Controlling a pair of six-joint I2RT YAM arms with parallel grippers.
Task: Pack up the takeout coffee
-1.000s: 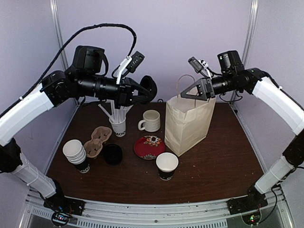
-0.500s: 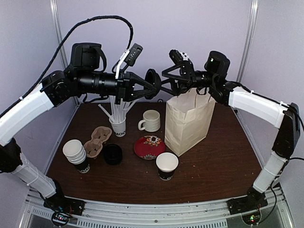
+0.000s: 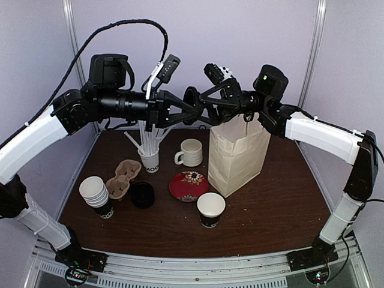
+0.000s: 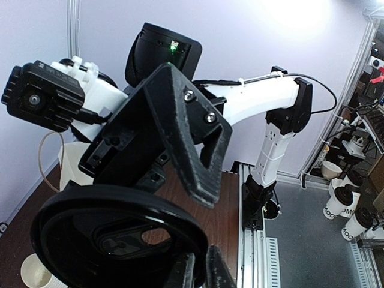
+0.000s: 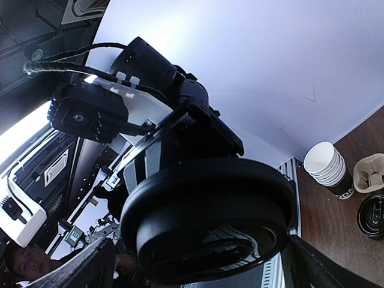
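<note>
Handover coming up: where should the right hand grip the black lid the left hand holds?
Likely the black lid's two opposite sides, with the open fingers straddling it, coming from the right: it stands on edge, facing the open right hand.

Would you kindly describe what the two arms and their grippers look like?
Both the left arm and the right arm have white shells on their long links and black motor housings at the joints. The left gripper and right gripper are black, each with two angular fingers. A thick black cable loops over the left arm; a green light glows on the right arm.
</note>
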